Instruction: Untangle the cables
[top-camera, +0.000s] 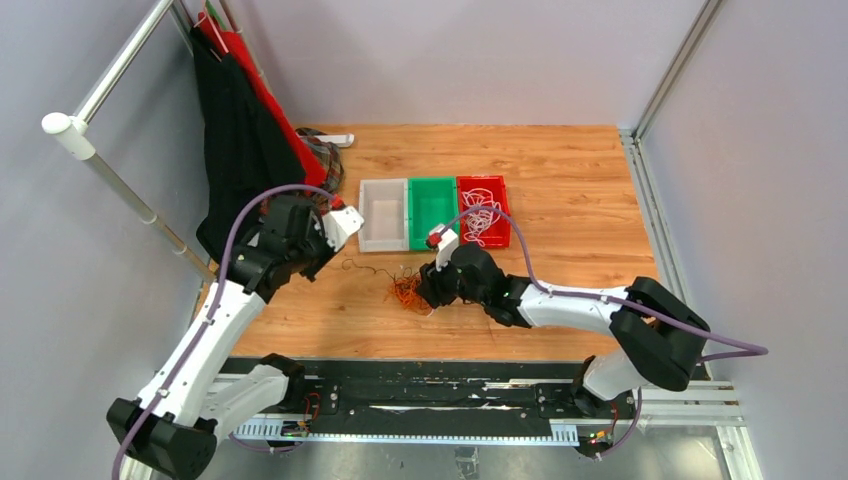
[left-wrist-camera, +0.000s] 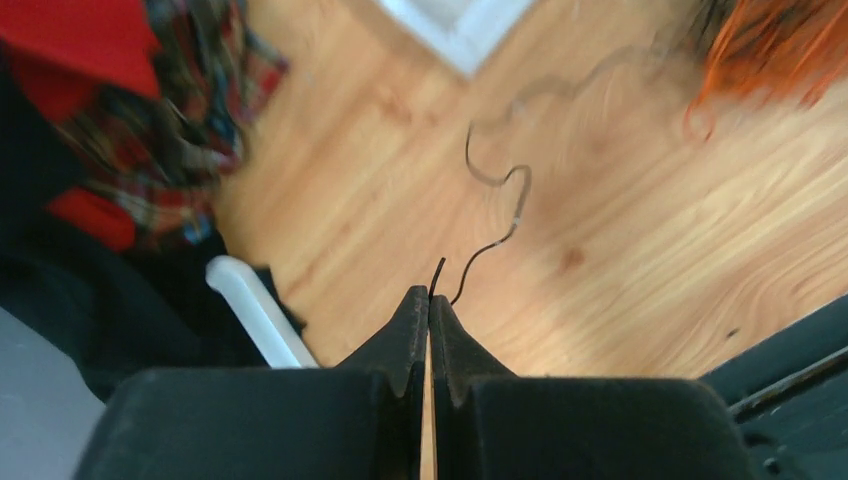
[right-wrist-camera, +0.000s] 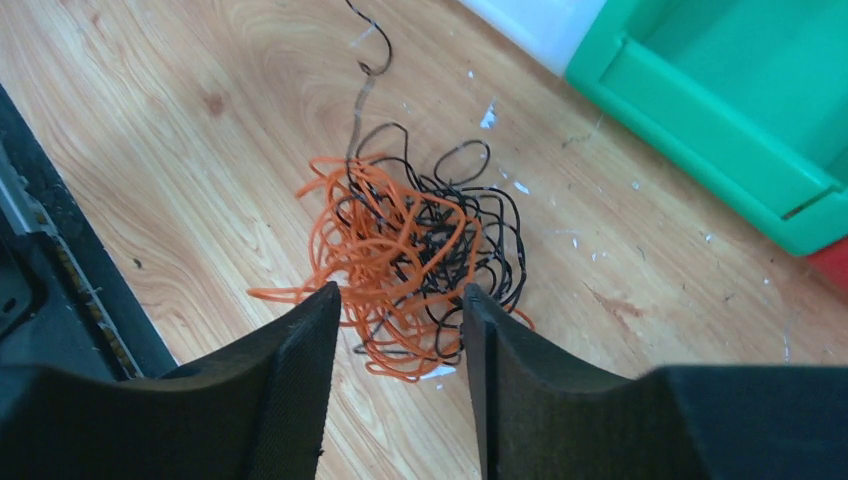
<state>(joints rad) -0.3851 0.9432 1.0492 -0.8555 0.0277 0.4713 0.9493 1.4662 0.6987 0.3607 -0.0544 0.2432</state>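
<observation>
The cables, an orange-and-black tangle (right-wrist-camera: 410, 245), lie on the bench (right-wrist-camera: 180, 90) near the green bin (right-wrist-camera: 720, 130); white cables (top-camera: 480, 215) sit in the red bin (top-camera: 506, 230). The wire looks thin, light and springy, likely to snag and drag the whole bunch, so it is best taken at a free end. The left gripper (left-wrist-camera: 430, 298) has its fingers pressed together on the end of a black strand (left-wrist-camera: 505, 205) trailing from the tangle. The right gripper (right-wrist-camera: 400, 295) has its fingers apart just over the bunch, holding nothing.

Arms: two: left arm (top-camera: 215, 320), right arm (top-camera: 570, 305). Grippers: two: left gripper (left-wrist-camera: 430, 300), right gripper (right-wrist-camera: 398, 295). Bins: three: white bin (top-camera: 383, 243), green bin (top-camera: 432, 245), red bin (top-camera: 504, 215). Cable bunches: two: orange-black tangle (right-wrist-camera: 410, 250), white bunch (top-camera: 480, 215). Clothes rack (top-camera: 335, 140): one. Table (top-camera: 580, 180): one.
</observation>
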